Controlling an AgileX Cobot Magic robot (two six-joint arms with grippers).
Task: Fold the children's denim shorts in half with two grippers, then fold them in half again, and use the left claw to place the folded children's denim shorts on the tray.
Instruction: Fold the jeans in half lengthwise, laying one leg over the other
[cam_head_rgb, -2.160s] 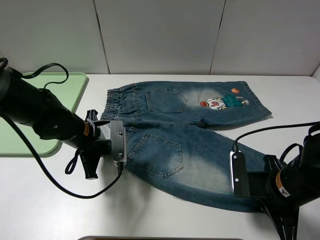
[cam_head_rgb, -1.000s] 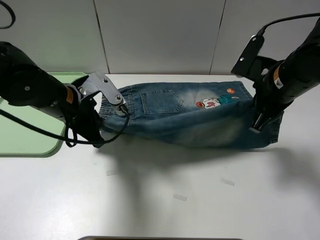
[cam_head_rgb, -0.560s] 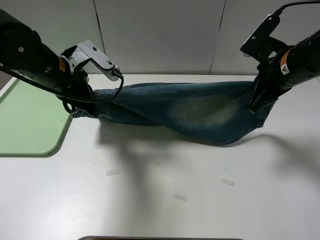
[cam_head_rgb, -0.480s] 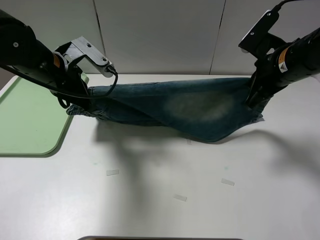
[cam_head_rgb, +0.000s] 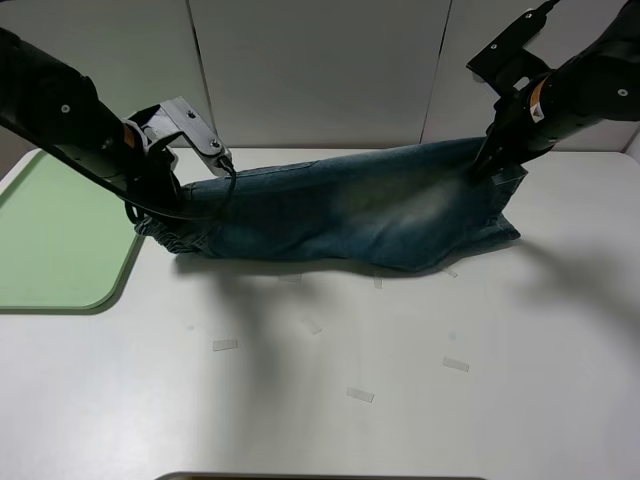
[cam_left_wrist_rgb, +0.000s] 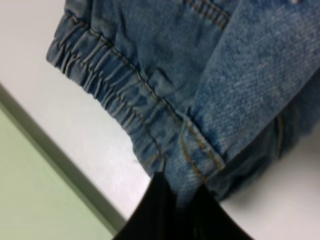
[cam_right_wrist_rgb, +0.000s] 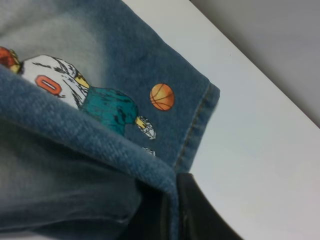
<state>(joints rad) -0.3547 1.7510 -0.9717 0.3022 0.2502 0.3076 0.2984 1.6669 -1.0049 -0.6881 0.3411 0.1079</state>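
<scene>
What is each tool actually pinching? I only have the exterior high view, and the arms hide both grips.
Observer: In the left wrist view, the left tool is shut on a stitched edge of the shorts, right beside the elastic waistband.
Operator: And the right one?
Observer: The right wrist view shows the right tool shut on a denim edge. That layer partly covers the cartoon patch.
Operator: Is the waistband over the tray yet?
Observer: No. White table shows between the waistband and the tray.
</scene>
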